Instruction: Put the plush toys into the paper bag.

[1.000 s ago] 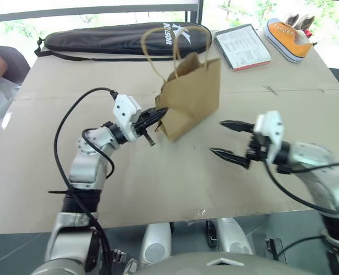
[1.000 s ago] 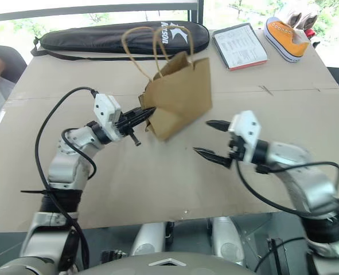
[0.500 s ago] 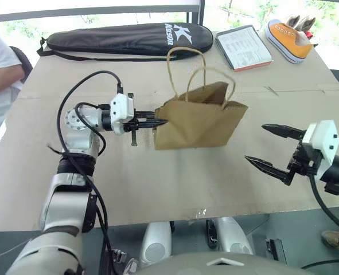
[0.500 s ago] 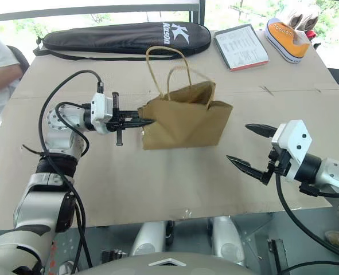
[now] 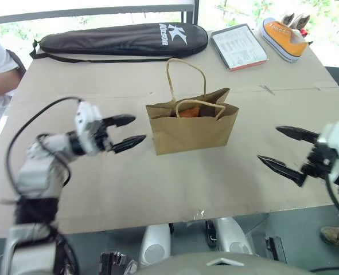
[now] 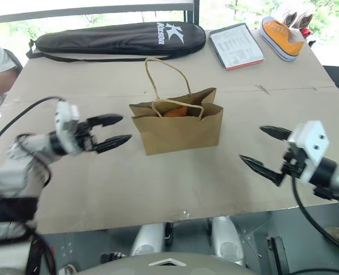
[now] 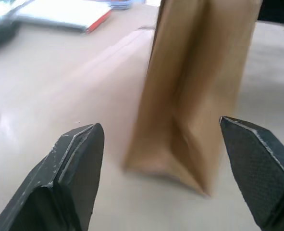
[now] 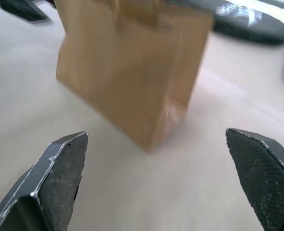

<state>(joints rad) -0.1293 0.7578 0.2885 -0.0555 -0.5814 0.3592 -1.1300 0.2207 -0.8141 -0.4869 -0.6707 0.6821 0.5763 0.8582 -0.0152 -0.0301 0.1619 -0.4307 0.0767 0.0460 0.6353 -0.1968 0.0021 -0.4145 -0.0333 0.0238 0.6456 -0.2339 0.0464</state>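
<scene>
Released paper bag (image 5: 192, 129) between end effectors.

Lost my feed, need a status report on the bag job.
Left gripper open, right gripper open, both clear of the paper bag. Bag upright on the table, something orange inside. Nothing in the way.

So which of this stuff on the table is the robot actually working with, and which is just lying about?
Part of the job:
- paper bag, standing upright
- orange plush toy showing inside it

Just lying about:
- black racket case
- booklet
- orange sneaker
</scene>
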